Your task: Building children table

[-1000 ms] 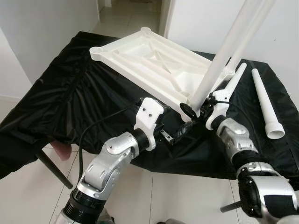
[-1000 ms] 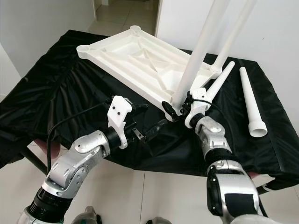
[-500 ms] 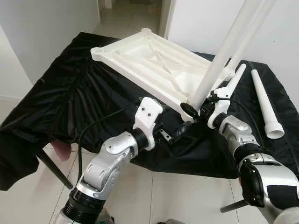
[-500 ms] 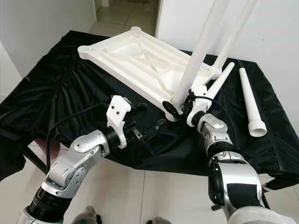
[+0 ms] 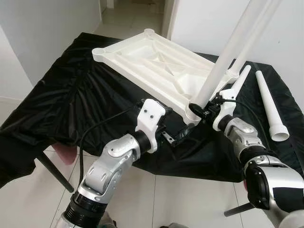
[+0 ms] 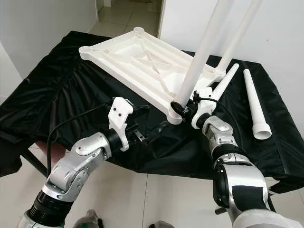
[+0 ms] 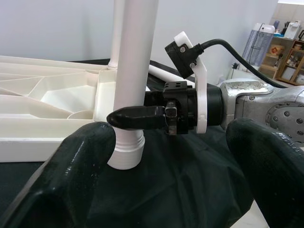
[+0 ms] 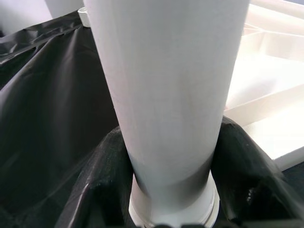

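Note:
A white table top (image 5: 156, 66) lies upside down on the black cloth. A white leg (image 5: 223, 61) stands tilted at its near right corner. My right gripper (image 5: 198, 112) is shut on that leg just above its lower end, with a black finger (image 8: 104, 180) on each side. A second upright leg (image 5: 256, 33) rises at the far right corner. My left gripper (image 5: 178, 135) is open in front of the near corner, apart from the leg (image 7: 135, 71). How far the lower end sits in the corner socket is unclear.
Two loose white legs lie on the cloth at the right: one (image 5: 237, 83) beside my right forearm, another (image 5: 270, 107) further right with its flared end toward me. The cloth hangs over the table's near edge (image 5: 190, 166). White walls stand behind.
My right gripper has shifted the leg's lower end slightly left, onto the table top's near right corner. The left arm has barely moved.

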Controlling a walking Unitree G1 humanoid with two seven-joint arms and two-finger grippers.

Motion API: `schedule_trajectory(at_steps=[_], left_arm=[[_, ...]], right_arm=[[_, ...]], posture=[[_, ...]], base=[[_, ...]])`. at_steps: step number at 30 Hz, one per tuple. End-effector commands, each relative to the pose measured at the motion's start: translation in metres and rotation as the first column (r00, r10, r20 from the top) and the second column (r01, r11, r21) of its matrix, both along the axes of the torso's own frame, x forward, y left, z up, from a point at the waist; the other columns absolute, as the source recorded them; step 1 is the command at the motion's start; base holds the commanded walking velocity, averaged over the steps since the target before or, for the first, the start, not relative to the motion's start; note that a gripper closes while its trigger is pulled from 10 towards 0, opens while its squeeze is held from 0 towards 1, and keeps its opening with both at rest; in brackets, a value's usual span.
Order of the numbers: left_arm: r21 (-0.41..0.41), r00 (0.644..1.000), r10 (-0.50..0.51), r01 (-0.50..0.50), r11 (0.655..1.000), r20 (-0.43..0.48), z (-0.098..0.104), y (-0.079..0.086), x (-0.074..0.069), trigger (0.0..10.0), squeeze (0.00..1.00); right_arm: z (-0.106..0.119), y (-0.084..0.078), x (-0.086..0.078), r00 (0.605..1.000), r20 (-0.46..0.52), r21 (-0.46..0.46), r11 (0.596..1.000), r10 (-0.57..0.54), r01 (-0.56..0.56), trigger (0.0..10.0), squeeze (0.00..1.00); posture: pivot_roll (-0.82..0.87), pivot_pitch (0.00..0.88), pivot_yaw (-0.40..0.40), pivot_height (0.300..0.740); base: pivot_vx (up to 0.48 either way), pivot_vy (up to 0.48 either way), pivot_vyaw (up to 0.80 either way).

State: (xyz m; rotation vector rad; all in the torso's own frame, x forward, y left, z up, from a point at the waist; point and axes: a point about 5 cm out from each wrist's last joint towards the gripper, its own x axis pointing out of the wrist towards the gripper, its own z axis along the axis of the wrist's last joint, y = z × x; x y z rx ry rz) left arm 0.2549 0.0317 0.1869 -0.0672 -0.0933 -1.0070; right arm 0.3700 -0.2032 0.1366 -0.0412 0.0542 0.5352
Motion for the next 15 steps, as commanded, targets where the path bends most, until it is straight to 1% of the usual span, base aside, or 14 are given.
schedule_trajectory(at_steps=[1,7,9,11,15], left_arm=[[0.007,1.0,0.007,-0.007,1.0,0.004,0.0,-0.001,0.0,10.0,0.0],[0.004,1.0,0.01,-0.01,1.0,0.001,0.0,-0.001,-0.001,10.0,0.0],[0.002,1.0,0.01,-0.01,1.0,-0.002,0.0,-0.001,-0.002,10.0,0.0],[0.002,1.0,0.008,-0.008,1.0,-0.003,-0.001,-0.001,-0.002,10.0,0.0],[0.002,1.0,0.006,-0.006,1.0,-0.004,-0.001,-0.002,-0.002,10.0,0.0]], right_arm=[[-0.004,0.001,-0.003,1.0,-0.001,0.021,0.999,0.024,-0.024,0.0,0.0],[-0.004,0.008,-0.005,0.999,0.031,0.061,0.997,0.036,-0.038,0.0,0.0],[-0.005,0.012,-0.005,0.999,0.038,0.077,0.996,0.039,-0.042,0.0,0.0],[-0.005,0.016,-0.007,0.998,0.049,0.085,0.995,0.046,-0.05,0.0,0.0],[-0.006,0.019,-0.008,0.997,0.06,0.086,0.995,0.054,-0.059,0.0,0.0]], posture=[[0.12,0.009,-0.08,0.74],[0.12,0.014,-0.082,0.74],[0.12,0.017,-0.079,0.74],[0.11,0.019,-0.077,0.74],[0.11,0.019,-0.077,0.74]], base=[[0.0,0.0,0.0],[0.0,0.0,0.0],[0.0,0.0,0.0],[0.0,0.0,0.0],[0.0,0.0,0.0]])
